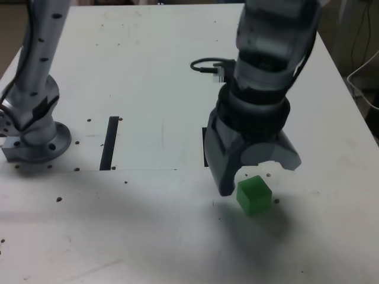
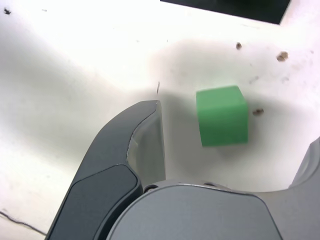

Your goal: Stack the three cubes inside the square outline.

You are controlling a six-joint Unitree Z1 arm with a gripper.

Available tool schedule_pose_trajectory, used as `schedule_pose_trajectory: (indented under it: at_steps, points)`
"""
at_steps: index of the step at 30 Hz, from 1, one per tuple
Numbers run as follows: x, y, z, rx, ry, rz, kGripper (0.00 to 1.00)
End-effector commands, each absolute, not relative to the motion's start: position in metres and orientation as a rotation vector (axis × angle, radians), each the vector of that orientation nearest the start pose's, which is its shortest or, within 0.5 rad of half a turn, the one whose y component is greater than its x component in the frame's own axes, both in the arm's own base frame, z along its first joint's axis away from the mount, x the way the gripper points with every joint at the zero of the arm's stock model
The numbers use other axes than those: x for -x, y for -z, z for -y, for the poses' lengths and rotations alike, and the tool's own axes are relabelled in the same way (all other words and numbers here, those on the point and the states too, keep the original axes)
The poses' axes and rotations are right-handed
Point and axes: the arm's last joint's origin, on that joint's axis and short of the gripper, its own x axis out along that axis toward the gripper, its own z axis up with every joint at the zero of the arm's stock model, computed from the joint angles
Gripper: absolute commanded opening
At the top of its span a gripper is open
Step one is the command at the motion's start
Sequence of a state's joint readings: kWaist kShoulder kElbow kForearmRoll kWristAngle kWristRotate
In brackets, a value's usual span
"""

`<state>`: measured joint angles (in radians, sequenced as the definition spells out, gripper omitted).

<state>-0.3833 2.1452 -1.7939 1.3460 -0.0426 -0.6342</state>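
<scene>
A green cube [image 1: 254, 194] rests on the white table, towards the exterior view's right. My gripper [image 1: 259, 176] hangs just above it, jaws spread wide, with the cube below the two fingers [image 1: 224, 171] and touching neither. In the wrist view the green cube [image 2: 222, 116] lies between the dark left finger [image 2: 142, 135] and the edge of the other finger, with a gap on both sides. A black piece of the square outline [image 1: 205, 148] shows behind the gripper; its dark edge [image 2: 225, 9] lies beyond the cube. The red and yellow cubes are out of view.
A straight black stripe [image 1: 109, 142] lies on the table at the exterior view's left. The arm's base [image 1: 35, 139] stands at the far left. A black cable [image 1: 204, 66] loops off the wrist. Small dark specks dot the table [image 1: 148, 236].
</scene>
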Motion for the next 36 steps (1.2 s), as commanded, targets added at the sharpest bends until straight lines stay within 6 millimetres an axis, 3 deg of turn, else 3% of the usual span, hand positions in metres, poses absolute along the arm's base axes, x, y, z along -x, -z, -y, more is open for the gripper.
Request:
schedule_pose_trajectory:
  at_steps: [1, 8, 21, 36]
  points:
    - [-0.375, -0.249, 0.152, 0.190, -0.223, -1.700, 0.99]
    - [-0.383, -0.233, 0.153, 0.196, -0.228, -1.714, 0.93]
    - [-0.386, -0.225, 0.141, 0.214, -0.264, -1.740, 0.67]
    - [-0.389, -0.219, 0.144, 0.250, -0.227, -1.723, 0.59]
